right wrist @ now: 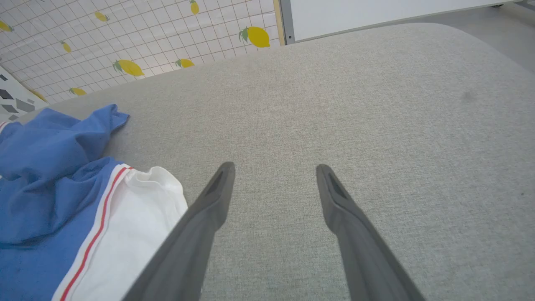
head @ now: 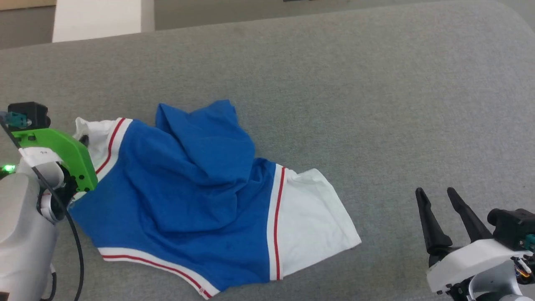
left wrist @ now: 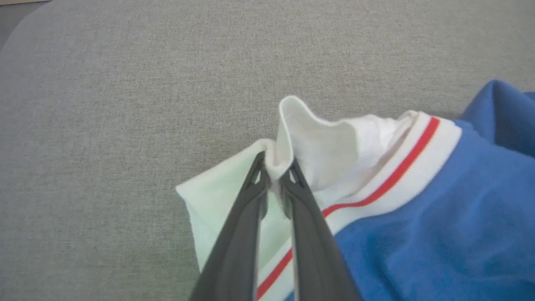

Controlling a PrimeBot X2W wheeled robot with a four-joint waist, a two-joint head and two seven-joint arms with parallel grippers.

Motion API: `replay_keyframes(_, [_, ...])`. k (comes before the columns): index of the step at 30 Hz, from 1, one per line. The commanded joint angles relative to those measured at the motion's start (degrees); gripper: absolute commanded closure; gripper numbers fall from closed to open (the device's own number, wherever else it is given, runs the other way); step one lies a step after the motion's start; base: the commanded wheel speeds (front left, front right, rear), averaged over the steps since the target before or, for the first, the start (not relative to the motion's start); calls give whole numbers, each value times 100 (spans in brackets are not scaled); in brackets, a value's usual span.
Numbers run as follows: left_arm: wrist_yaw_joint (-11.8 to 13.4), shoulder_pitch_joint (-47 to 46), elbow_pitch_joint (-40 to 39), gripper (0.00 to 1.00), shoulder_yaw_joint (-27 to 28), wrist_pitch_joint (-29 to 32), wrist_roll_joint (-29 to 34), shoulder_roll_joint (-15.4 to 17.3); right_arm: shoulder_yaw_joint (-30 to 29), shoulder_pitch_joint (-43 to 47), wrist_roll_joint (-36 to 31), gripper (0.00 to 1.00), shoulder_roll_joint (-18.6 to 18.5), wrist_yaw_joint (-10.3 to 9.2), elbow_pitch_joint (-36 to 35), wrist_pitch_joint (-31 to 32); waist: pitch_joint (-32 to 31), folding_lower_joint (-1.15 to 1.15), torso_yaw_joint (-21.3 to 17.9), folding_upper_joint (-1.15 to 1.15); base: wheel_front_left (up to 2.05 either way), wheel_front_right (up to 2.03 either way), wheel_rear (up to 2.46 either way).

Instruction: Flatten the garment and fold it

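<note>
Your left gripper (left wrist: 273, 169) clamps its jaws on just a thin white-sleeve fold (left wrist: 288, 125) of the crumpled royal-blue jersey T-shirt (head: 188, 188); pull hard, it may slip. Right gripper (right wrist: 273, 171): jaws apart.

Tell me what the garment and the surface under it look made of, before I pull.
The garment looks like soft matte knit jersey, perhaps cotton or a blend: it slumps in loose rounded folds without sheen. The surface under it looks like gray woven upholstery cloth, matte, with fine heathered grain; what lies beneath cannot be told.
</note>
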Motion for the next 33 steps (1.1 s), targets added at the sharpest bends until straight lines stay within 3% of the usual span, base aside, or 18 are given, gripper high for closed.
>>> replay_keyframes(1, [-56, -115, 120, 0, 25, -175, -70, -69, 4, -101, 37, 0, 9, 20, 29, -39, 49, 0, -57, 69, 0, 0, 0])
replay_keyframes(8, [-90, 54, 451, 0, 43, -1501, 115, -322, -10, -53, -32, 0, 9, 20, 56, -22, -284, 0, 168, 69, 0, 0, 0])
replay_keyframes(16, [173, 730, 48, 0, -12, -3025, 544, -464, -76, 169, -111, 0, 9, 20, -29, 119, -895, 0, 513, 69, 0, 0, 0])
replay_keyframes(27, [896, 2516, -1924, 0, 335, -3218, 1025, -485, -64, 547, -171, 0, 9, 20, -147, 347, -1421, 0, 701, 69, 0, 0, 0])
replay_keyframes(33, [1156, 3458, -2846, 0, 366, -3220, 1097, -543, 54, 732, -309, 0, 9, 20, 28, 890, -1546, 0, 745, 69, 0, 0, 0])
